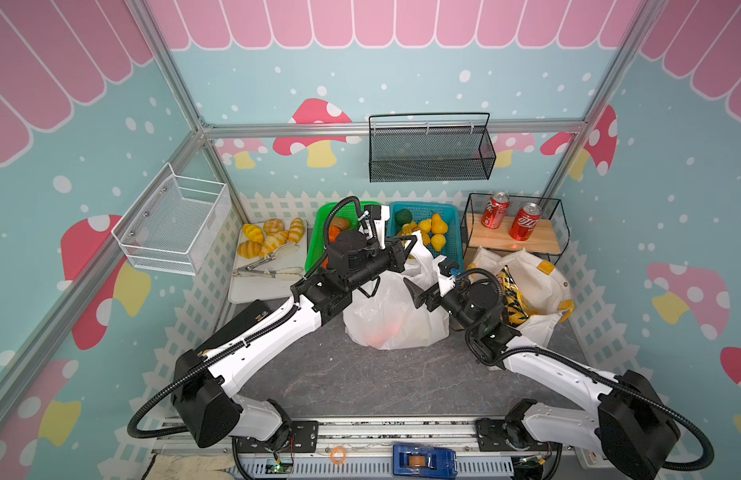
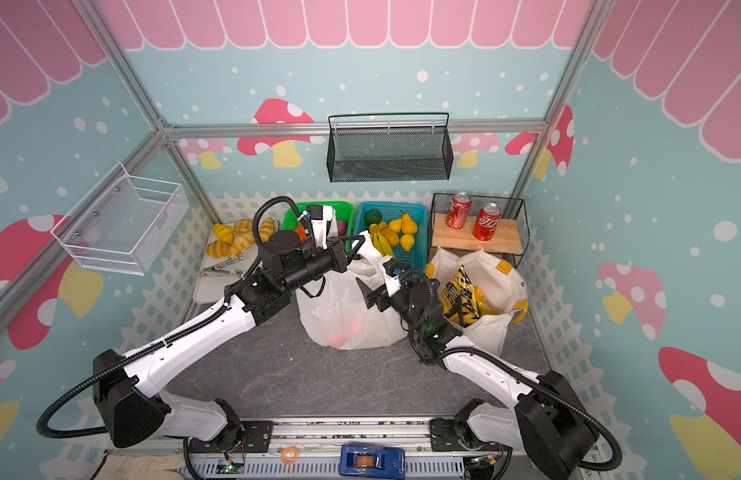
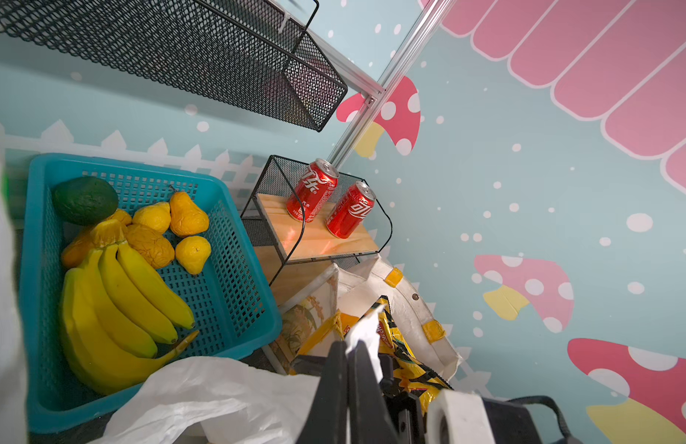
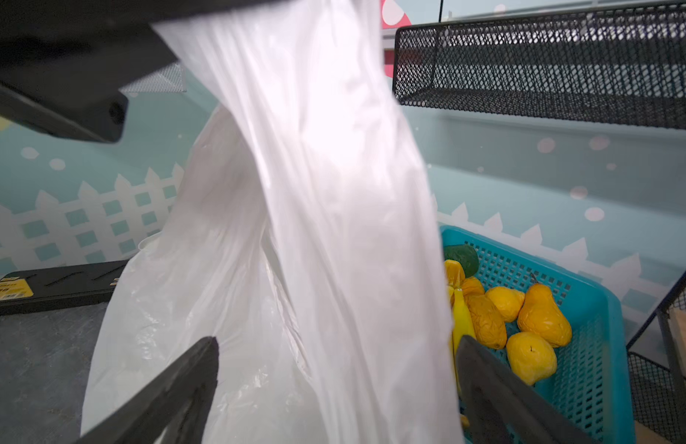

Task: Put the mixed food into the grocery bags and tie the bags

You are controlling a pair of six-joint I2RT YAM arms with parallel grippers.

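The white plastic bag point(image 1: 393, 316) point(image 2: 343, 316) stands mid-table, with orange fruit showing faintly through its wall. My left gripper point(image 1: 414, 241) point(image 2: 362, 241) point(image 3: 351, 346) is shut on one handle loop and holds it up over the baskets. My right gripper point(image 1: 420, 286) point(image 2: 370, 286) point(image 4: 337, 365) is open, and the stretched handle point(image 4: 333, 192) hangs between its spread fingers. To the right, the cream cloth tote point(image 1: 539, 282) point(image 3: 410, 307) holds yellow-and-black snack packets point(image 1: 512, 299) point(image 3: 403, 353). Yellow pears point(image 1: 437, 226) point(image 3: 187, 215) point(image 4: 541, 315) lie in the blue basket point(image 1: 451, 249).
A green basket point(image 1: 318, 232) sits partly behind my left arm. Bread rolls point(image 1: 269, 237) and tongs lie on a white board at the back left. Two red cans point(image 1: 510, 214) stand on a wire shelf. A black mesh basket point(image 1: 431, 149) hangs on the back wall.
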